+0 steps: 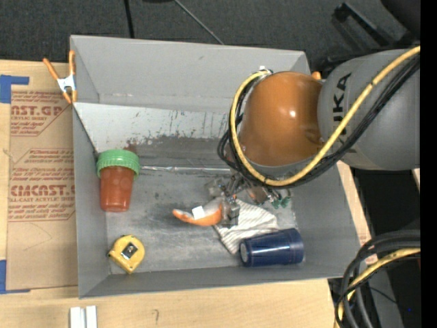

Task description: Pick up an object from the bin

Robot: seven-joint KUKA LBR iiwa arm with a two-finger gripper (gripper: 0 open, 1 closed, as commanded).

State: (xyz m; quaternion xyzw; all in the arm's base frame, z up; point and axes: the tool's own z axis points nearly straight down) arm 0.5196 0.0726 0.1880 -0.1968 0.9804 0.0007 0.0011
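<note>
Hanging low over the bin's (89,149) floor, the gripper (231,203) sat mostly hidden beneath the arm's orange cover, so whether it was open or closed could not be told. Just to its left in the view lay a curved orange piece with a white band (198,215), its near end touching or nearly touching the gripper's tip. Its long axis ran left to right across the floor, the narrow end pointing away from the gripper. Closing on that near end alone might let it swing and slip; the striped cloth (249,223), just beside the gripper's other side, could snag too.
</note>
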